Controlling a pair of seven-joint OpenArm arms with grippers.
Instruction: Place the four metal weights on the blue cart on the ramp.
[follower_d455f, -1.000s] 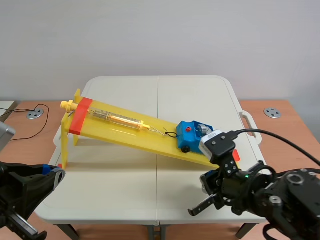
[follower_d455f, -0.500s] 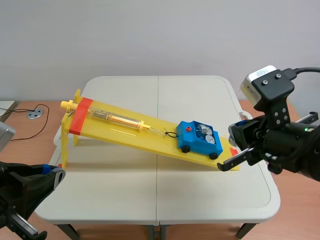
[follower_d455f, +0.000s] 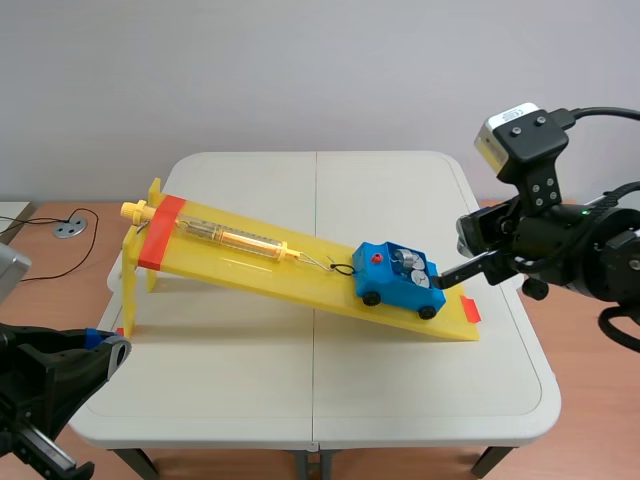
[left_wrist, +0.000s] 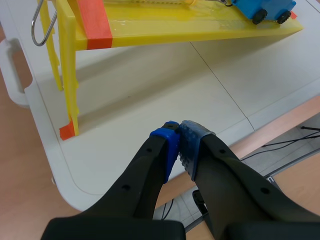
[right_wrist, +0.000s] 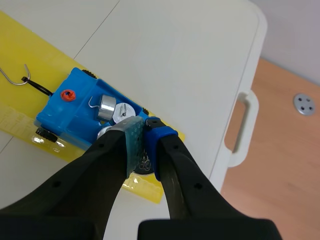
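Observation:
The yellow ramp (follower_d455f: 250, 262) slopes down toward the right, and the blue cart (follower_d455f: 398, 280) sits near its low end. Several metal weights (follower_d455f: 408, 263) lie in the cart. My right gripper (follower_d455f: 447, 281) hovers at the cart's right end, shut with nothing between its pads. From the right wrist, the gripper (right_wrist: 145, 125) is just over the cart (right_wrist: 70, 112); two weights (right_wrist: 106, 106) show ahead of it and one under the fingers. My left gripper (follower_d455f: 108, 348) stays low at the table's front left. It (left_wrist: 179, 127) is shut and empty, a short way in front of the ramp (left_wrist: 200, 30).
A clear spring-scale tube (follower_d455f: 235, 237) lies on the ramp, joined to the cart by a hook and black loop (follower_d455f: 338, 268). Red tape (follower_d455f: 160, 232) marks the ramp's high end. The white table has a handle (follower_d455f: 497, 240) on its right edge.
My right arm has risen from low at the table's front right and swung back, bringing its gripper to the cart's right end. The cart, ramp and left arm have not moved.

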